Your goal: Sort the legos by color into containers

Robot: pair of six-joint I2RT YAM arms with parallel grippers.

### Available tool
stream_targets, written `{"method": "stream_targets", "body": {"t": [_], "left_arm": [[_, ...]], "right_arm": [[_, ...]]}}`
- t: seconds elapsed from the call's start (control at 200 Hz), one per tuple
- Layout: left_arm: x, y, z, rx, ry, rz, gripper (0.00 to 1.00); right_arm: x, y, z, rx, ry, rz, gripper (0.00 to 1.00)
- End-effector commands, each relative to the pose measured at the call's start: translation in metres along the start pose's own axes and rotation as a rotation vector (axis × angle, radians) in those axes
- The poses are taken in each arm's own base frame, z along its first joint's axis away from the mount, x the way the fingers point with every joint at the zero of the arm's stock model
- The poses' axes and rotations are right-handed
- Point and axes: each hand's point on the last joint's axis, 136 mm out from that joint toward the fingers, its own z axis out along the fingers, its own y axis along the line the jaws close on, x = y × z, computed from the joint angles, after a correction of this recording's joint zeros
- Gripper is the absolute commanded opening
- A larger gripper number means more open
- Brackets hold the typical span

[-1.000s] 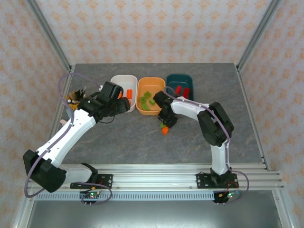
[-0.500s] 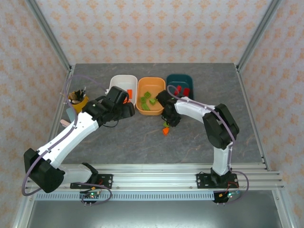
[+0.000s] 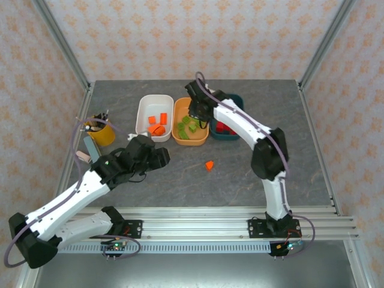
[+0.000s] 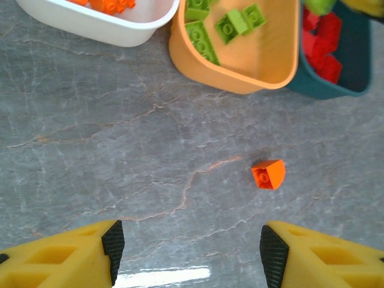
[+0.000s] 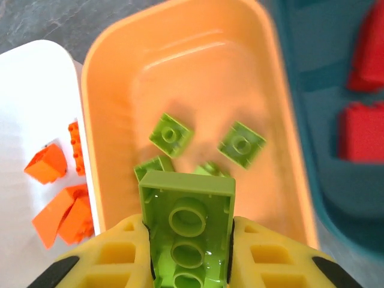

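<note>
Top external view: the right arm reaches out over the three tubs at the far side of the grey surface (image 3: 252, 174), with the right hand (image 3: 197, 111) above the middle one. The right wrist view shows this hand closed on a green brick (image 5: 189, 204). Its two yellow fingers press the brick's long sides, and the hollow underside of the brick faces the camera. The brick hangs over the near end of the orange tub (image 5: 210, 72), clear of the tub floor.

Several green bricks (image 5: 170, 134) lie loose in that tub. To its left stands the white tub (image 5: 36, 96), holding a few orange bricks (image 5: 60, 210). To its right stands the teal tub (image 5: 324, 72), holding red bricks (image 5: 366, 132). The three tubs stand in a row, side by side and touching or nearly so.

The left hand (image 4: 192, 249) hovers well above the surface, nearer the arm bases. Its fingers are spread well apart and nothing is between them. One orange brick (image 4: 268, 174) lies alone on the surface, in front of this hand and nearer its right finger. It is clear of both fingers and lies near the orange and teal tubs, touching neither.

A yellow cup (image 3: 102, 133) holding pens stands at the left edge of the surface, well apart from the tubs.
</note>
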Motion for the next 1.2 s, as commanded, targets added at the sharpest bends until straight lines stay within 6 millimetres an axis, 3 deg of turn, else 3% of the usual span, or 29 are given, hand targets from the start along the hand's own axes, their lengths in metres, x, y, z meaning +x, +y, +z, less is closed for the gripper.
{"method": "stream_targets", "body": {"t": [0.0, 0.265, 0.405, 0.555, 0.681, 0.786, 0.866, 0.991, 1.191], "left_arm": [[-0.015, -0.009, -0.012, 0.084, -0.126, -0.072, 0.65], [-0.018, -0.008, -0.038, 0.171, -0.206, -0.078, 0.66], [-0.019, -0.010, -0.043, 0.187, -0.215, -0.066, 0.67], [-0.018, -0.017, -0.040, 0.199, -0.197, -0.046, 0.70], [-0.012, -0.025, -0.029, 0.197, -0.148, -0.010, 0.71], [-0.003, -0.032, -0.013, 0.171, -0.078, 0.029, 0.73], [0.004, -0.039, 0.001, 0.151, -0.019, 0.077, 0.73], [0.022, -0.057, 0.024, 0.133, 0.073, 0.213, 0.74], [0.059, -0.091, 0.062, 0.079, 0.231, 0.461, 0.75]], "right_arm": [[-0.011, -0.013, 0.036, 0.086, 0.036, -0.131, 0.27], [-0.040, -0.006, 0.091, 0.065, 0.004, -0.154, 0.27], [-0.032, -0.015, 0.117, 0.080, 0.043, -0.138, 0.28], [-0.029, -0.009, 0.120, 0.054, 0.059, -0.139, 0.45], [-0.050, 0.012, 0.083, -0.005, -0.001, -0.149, 0.54], [-0.068, 0.028, 0.029, -0.051, -0.073, -0.149, 0.56], [-0.072, 0.025, -0.011, -0.059, -0.103, -0.109, 0.56], [-0.061, -0.002, -0.067, -0.070, -0.152, -0.027, 0.56], [0.013, -0.087, -0.123, -0.040, -0.120, 0.006, 0.57]]}}
